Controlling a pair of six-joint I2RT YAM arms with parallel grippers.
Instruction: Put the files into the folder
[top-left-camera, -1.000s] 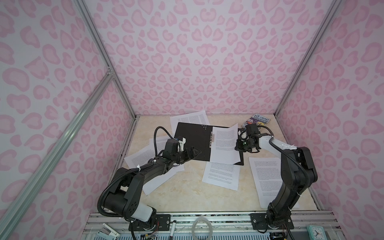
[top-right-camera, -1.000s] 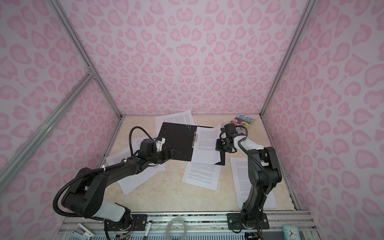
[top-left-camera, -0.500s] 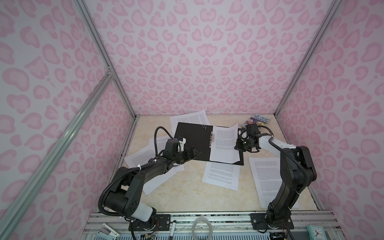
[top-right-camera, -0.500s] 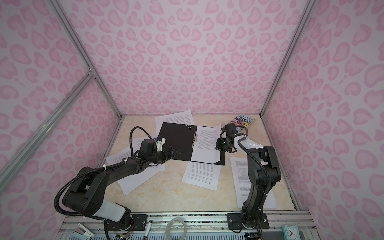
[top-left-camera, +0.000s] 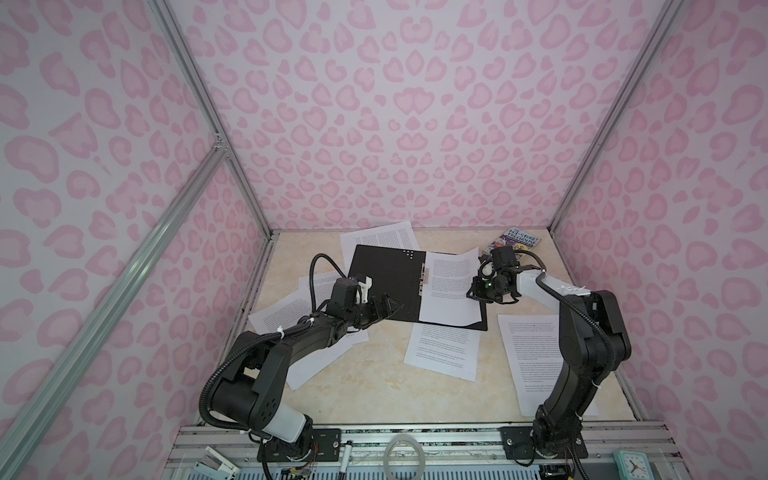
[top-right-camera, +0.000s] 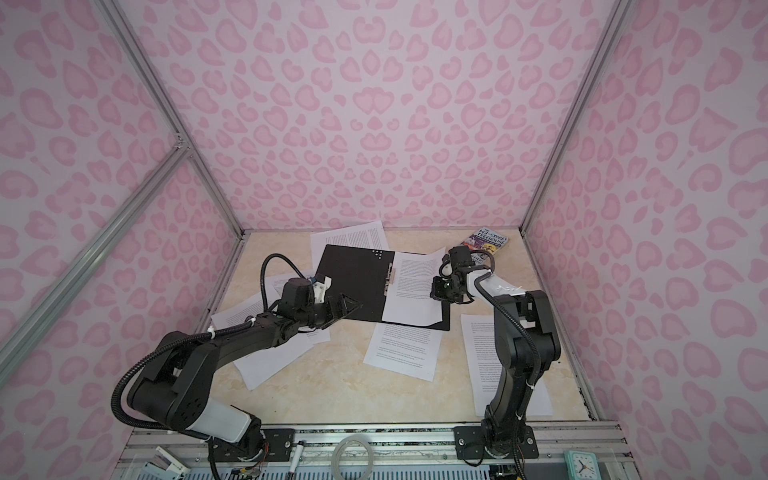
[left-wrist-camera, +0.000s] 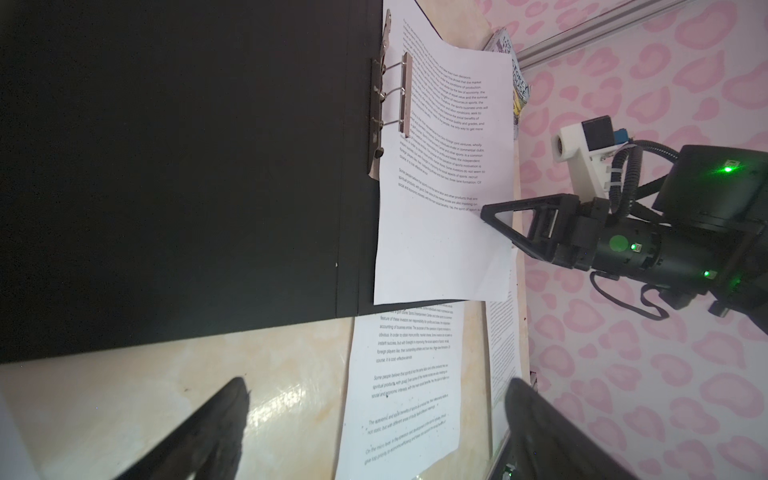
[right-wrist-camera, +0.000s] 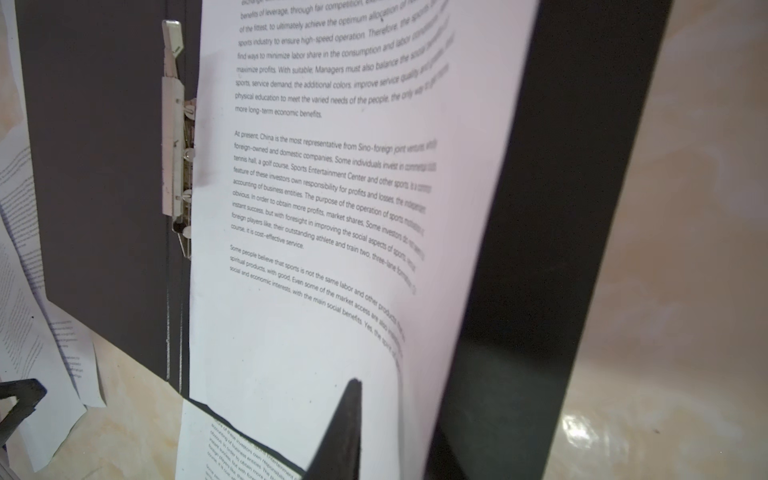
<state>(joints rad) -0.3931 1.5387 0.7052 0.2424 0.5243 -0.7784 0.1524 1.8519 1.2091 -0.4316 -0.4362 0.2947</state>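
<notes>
One sheet (top-left-camera: 451, 291) lies on the right half of the open folder (top-left-camera: 386, 274), black inside up, its left edge at the metal clip (top-left-camera: 424, 279). Leftmost, two overlapping files (top-left-camera: 286, 316) lie on the surface (top-left-camera: 374, 399), partly under the left arm. The left hand (top-left-camera: 388, 308) sits at the folder's near left edge, its fingers spread wide and gripping nothing (the left wrist view shows both tips well apart). Another file (top-left-camera: 376, 241) pokes out from under the folder's far edge, and one more (top-left-camera: 442, 353) lies just near of the folder, its far edge tucked under it. The right hand (top-left-camera: 476, 291) is at the placed sheet's right edge, one finger (left-wrist-camera: 490, 214) on the paper; whether it pinches the sheet or has let go I cannot tell. A colourful paperback (top-left-camera: 519, 242) lies in the far right corner, and a last file (top-left-camera: 528, 357) lies along the right side, partly behind the right arm.
</notes>
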